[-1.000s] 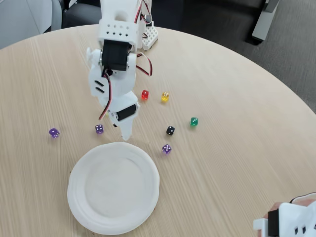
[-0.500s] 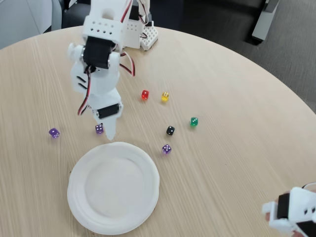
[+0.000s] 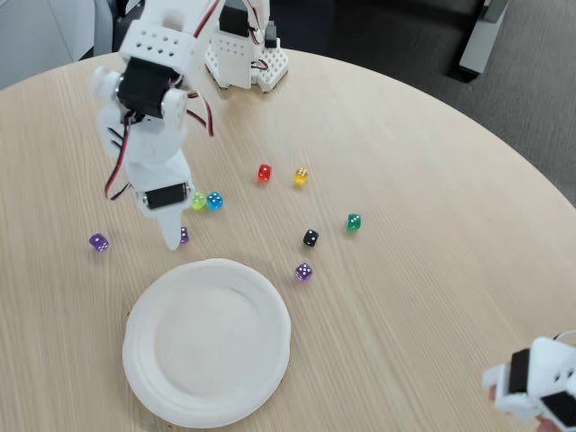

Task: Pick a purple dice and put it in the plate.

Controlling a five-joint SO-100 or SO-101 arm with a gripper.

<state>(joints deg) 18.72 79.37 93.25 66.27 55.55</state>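
Observation:
Three purple dice lie on the wooden table in the fixed view. One purple die (image 3: 184,235) is half hidden just right of my gripper's tip, a second purple die (image 3: 99,242) lies off to the left, and a third purple die (image 3: 304,272) lies to the right of the plate. The white paper plate (image 3: 153,373) sits near the front with nothing on it. My gripper (image 3: 173,241) points down just behind the plate's far rim. Its jaws overlap in this view, and I see nothing held between them.
Behind the plate lie a lime die (image 3: 198,202), a blue die (image 3: 214,201), a red die (image 3: 264,172), a yellow die (image 3: 301,176), a black die (image 3: 310,238) and a green die (image 3: 354,221). The arm's base (image 3: 238,54) stands at the far edge. A white device (image 3: 540,387) shows at the bottom right.
The arm has swung to the left, carrying the gripper tip past the middle purple die. That uncovered the lime and blue dice. No die has moved.

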